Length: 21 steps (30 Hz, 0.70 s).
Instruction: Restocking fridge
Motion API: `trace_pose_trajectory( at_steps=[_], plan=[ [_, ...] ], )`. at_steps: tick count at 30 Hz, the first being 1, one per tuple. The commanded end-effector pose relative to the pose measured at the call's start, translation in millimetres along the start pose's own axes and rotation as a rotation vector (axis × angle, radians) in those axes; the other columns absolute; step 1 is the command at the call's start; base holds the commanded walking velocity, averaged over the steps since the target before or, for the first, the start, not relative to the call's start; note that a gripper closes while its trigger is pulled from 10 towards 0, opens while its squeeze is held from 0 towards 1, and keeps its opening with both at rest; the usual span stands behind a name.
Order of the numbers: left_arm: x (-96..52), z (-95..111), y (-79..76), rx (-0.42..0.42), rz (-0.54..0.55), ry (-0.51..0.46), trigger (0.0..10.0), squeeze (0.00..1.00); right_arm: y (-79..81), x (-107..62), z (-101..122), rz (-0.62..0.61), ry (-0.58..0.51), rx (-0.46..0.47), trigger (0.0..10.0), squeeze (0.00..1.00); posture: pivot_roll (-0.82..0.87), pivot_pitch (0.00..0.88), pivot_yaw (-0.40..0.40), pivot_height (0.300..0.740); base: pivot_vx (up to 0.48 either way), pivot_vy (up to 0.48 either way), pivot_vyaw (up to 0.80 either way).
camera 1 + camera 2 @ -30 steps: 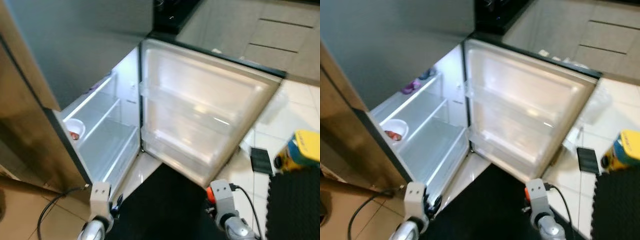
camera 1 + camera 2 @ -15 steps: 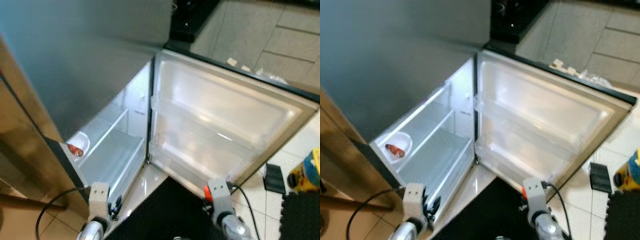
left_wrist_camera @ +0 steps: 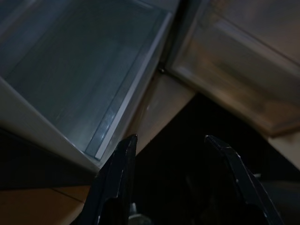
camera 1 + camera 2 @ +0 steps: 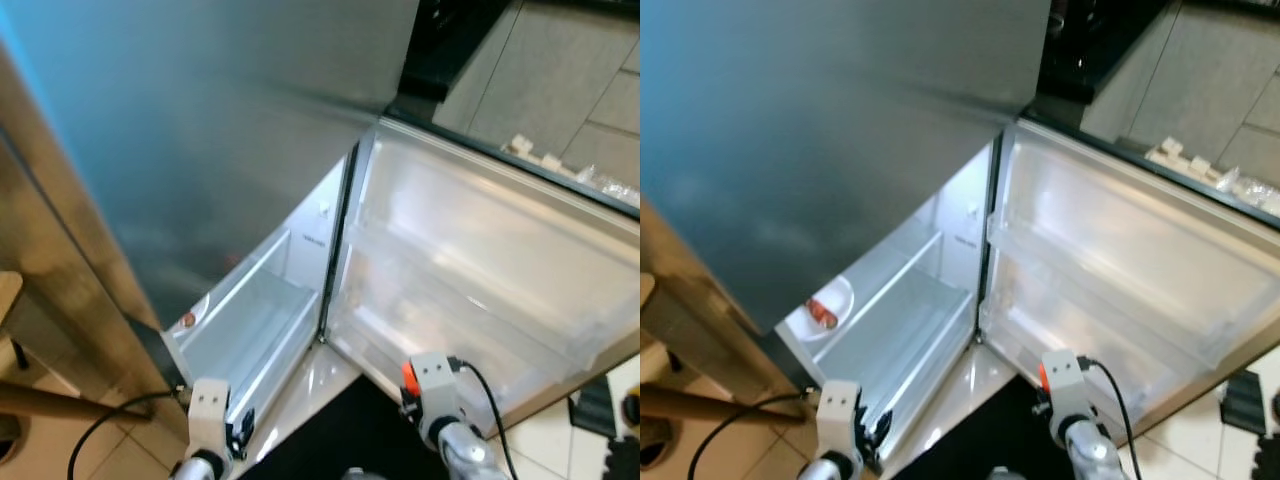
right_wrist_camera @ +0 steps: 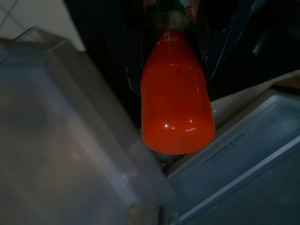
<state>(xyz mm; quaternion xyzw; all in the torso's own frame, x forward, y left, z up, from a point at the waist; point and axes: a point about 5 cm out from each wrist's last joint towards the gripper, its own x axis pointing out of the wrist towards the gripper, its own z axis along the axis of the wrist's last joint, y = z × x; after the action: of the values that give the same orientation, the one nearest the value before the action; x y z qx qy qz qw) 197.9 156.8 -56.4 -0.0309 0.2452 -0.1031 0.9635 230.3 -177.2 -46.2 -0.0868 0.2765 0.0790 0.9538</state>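
Observation:
The fridge [image 4: 840, 150] stands with its lower door [image 4: 1120, 260] swung wide to the right, its clear door shelves [image 4: 1090, 290] bare. Inside, a white bowl [image 4: 827, 306] holding something red sits on a glass shelf [image 4: 910, 320]. My right gripper [image 5: 177, 65] is shut on an orange-red sauce bottle [image 5: 177, 108], which hangs low in front of the door's hinge-side corner. My left gripper [image 3: 171, 138] is open with nothing between its fingers [image 3: 123, 159], low by the front edge of the bottom shelf.
A wooden panel [image 4: 50, 280] flanks the fridge on the left, with a black cable [image 4: 110, 415] trailing over the floor below it. A black mat [image 4: 330, 440] lies under the door. A small black object [image 4: 1244, 398] rests on the tiles at the right.
The whole picture has slid to the right and the fridge looms larger, so the camera has moved in. Both wrists keep their places at the bottom edge.

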Motion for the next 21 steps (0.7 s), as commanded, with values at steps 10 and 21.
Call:
trace_pose_trajectory(
  at_steps=[10,21],
  plan=[
    [3.4,8.4,3.7,0.003,-0.002,-0.028,10.0,0.0,-4.2,-5.7,-10.3,-0.009,0.023,0.004,10.0,0.0,-0.17,0.105,-0.003,0.74,0.0,0.0,0.0],
    [4.1,9.2,3.4,0.011,-0.016,-0.025,10.0,0.0,-2.8,-7.3,-13.1,-0.009,0.027,0.007,10.0,0.0,-0.18,0.097,0.005,0.74,0.0,-0.381,0.0]
  ],
)
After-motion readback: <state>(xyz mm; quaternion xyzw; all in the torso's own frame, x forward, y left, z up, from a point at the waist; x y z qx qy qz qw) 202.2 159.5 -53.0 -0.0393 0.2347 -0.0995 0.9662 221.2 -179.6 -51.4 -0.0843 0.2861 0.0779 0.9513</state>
